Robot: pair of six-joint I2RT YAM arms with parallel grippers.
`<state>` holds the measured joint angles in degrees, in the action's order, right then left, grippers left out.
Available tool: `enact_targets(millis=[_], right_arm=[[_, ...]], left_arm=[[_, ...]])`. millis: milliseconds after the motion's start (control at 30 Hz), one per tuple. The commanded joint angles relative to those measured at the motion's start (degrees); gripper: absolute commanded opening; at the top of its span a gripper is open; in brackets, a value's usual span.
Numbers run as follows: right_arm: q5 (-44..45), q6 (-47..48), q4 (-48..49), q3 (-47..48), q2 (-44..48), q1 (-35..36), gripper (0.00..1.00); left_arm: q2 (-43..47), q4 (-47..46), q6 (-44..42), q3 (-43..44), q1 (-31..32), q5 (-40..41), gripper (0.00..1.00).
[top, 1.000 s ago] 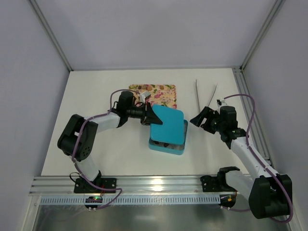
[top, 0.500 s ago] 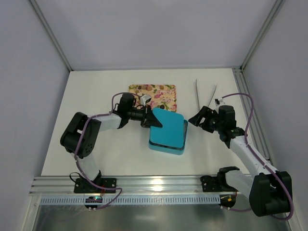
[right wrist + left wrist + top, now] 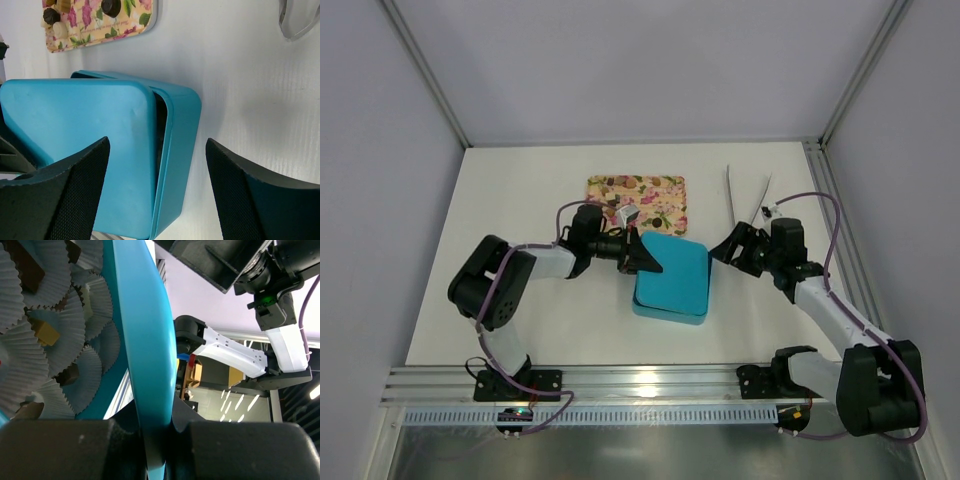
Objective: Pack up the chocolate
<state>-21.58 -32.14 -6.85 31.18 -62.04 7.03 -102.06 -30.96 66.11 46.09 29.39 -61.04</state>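
Teal lid (image 3: 672, 272) — smooth, rounded — in L fingers (image 3: 65, 450).

— What has the left tool (image 3: 155, 452) got?
— A teal lid (image 3: 142, 355), seen edge-on. Both fingers pinch it at 6 o'clock, and it runs up to 12.
— And at 9 o'clock?
— The box (image 3: 105, 387), packed with white crinkled cups (image 3: 75, 325). Chocolate (image 3: 45, 333) sits in several: a tan cube, some dark pieces, one cream.
— At 3 o'clock?
— The right arm (image 3: 235, 355), well beyond the lid.
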Motion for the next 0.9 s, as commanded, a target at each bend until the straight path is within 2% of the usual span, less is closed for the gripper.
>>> enact_targets(millis=[0,300,400,500,567,733,867], right_arm=[[-1.6,2.0,3.1,1.8,-1.1,0.4,0.78],[-5.0,2.4,5.0,2.8,-6.1,0.4,0.78],[-5.1,2.4,5.0,3.1,-6.3,0.4,0.78],[-5.0,3.0,4.4,3.6,-6.3,0.4,0.78],[-4.9,3.1,4.0,3.7,-5.9,0.4,0.78],[-4.6,3.6,3.5,3.6,-5.5,0.4,0.78],[-4.4,3.6,3.3,3.5,-5.3,0.4,0.78]], left_arm=[[-0.2,-6.7,4.4,-1.5,0.5,1.7,0.08],[0.0,-12.1,8.4,-3.0,3.8,6.1,0.08],[0.3,-12.3,8.6,-3.5,4.0,6.5,0.13],[0.4,-12.3,8.6,-3.5,3.9,6.3,0.19],[0.4,-11.9,8.4,-3.0,3.8,6.3,0.28],[1.4,-7.9,6.4,-1.5,3.4,6.1,0.42],[2.7,-4.9,4.6,-0.9,2.3,5.8,0.48]])
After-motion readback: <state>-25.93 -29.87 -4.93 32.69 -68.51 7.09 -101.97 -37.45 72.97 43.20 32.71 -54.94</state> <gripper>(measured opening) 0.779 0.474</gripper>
